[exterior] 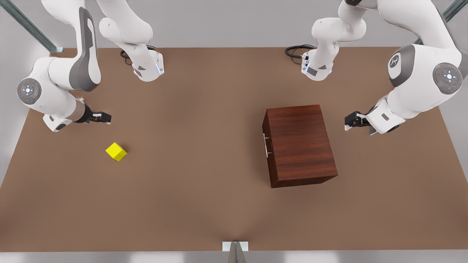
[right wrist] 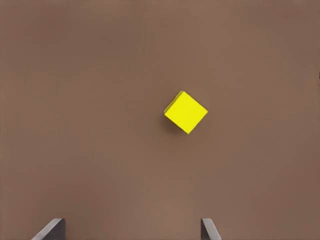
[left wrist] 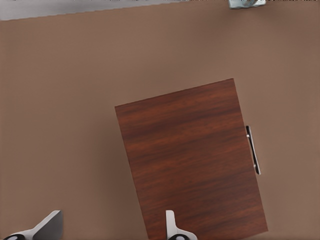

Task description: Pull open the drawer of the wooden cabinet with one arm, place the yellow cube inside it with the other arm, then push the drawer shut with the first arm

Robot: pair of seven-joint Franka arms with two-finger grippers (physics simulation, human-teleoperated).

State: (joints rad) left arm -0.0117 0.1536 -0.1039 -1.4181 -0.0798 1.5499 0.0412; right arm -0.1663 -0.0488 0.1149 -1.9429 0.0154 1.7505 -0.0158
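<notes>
No step is complete: my left hand (exterior: 348,122) and right hand (exterior: 106,117) hover spread, the drawer (exterior: 265,142) closed, the yellow cube (exterior: 116,151) on the desk (exterior: 197,190).

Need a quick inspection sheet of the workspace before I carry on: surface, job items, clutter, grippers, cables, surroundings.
Surface: brown table, flat.
Wooden cabinet: standing on the table, towards the front view's right.
Drawer: shut, its silver handle facing the front view's left.
Yellow cube: on the table, far from the cabinet, free.
Clutter: nothing seen.
Left gripper: open, empty, beside the cabinet.
Right gripper: open, empty, near the cube.
Cables: black loops at the arm bases.
Surroundings: grey walls, metal struts.
</notes>
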